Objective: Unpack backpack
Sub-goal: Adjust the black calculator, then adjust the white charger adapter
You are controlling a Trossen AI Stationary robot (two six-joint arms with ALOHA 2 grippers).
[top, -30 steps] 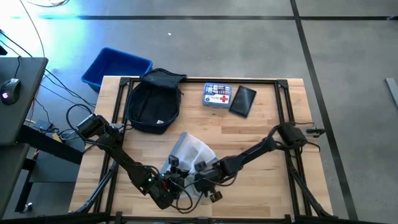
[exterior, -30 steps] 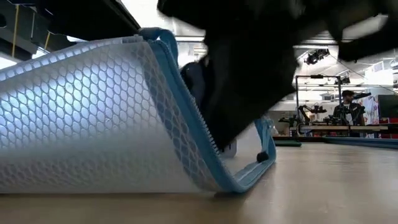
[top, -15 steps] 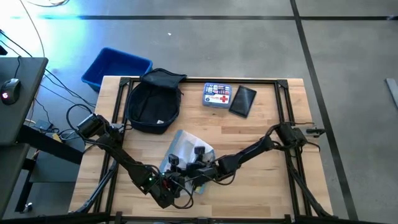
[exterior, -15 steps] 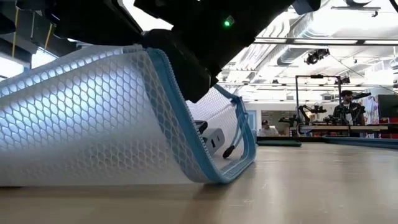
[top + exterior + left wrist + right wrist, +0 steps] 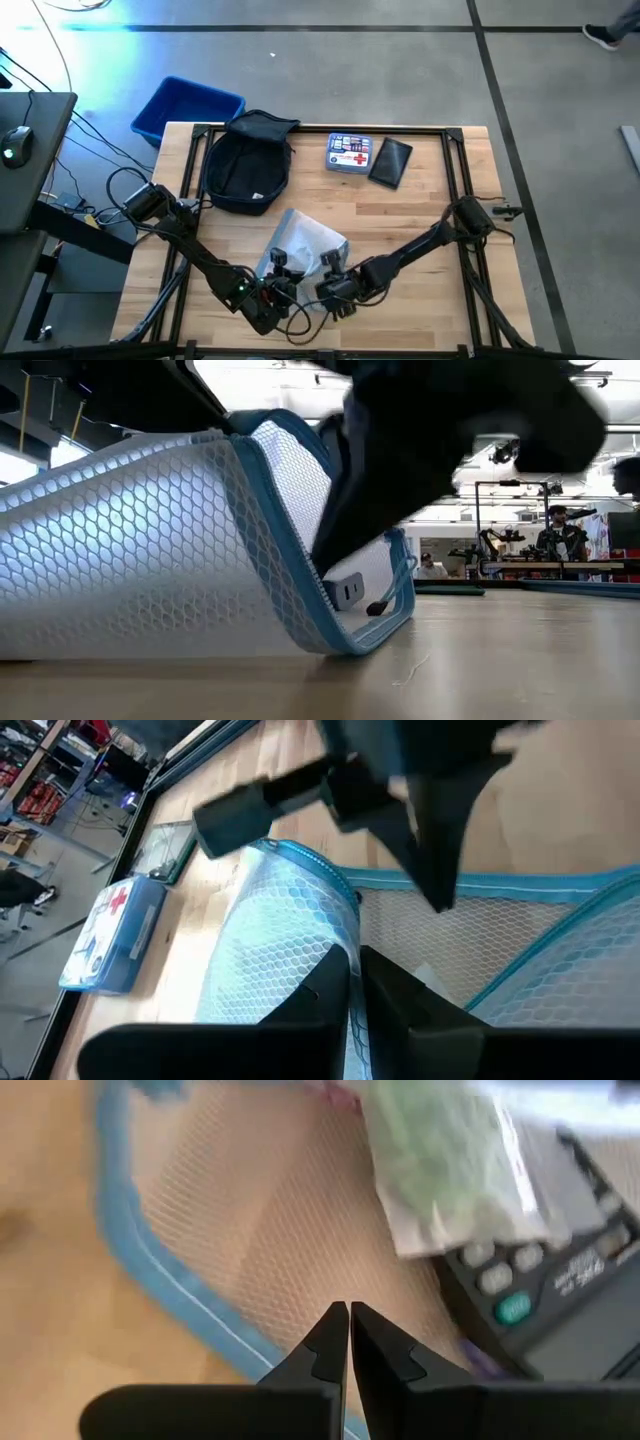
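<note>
white mesh pouch point(image 5: 300, 243) is getting opened: left end effector point(image 5: 352, 982) is clamping its blue edge, right end effector point(image 5: 349, 1330) is hovering pinched together at the mouth. backpack point(image 5: 245, 160) is sitting at the surface's far-left corner. next it'll probably need to reach inside.

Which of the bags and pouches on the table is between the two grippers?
The white mesh pouch with blue trim, near the table's front edge; the backpack and the flat black tablet-like thing lie farther back, untouched.
</note>
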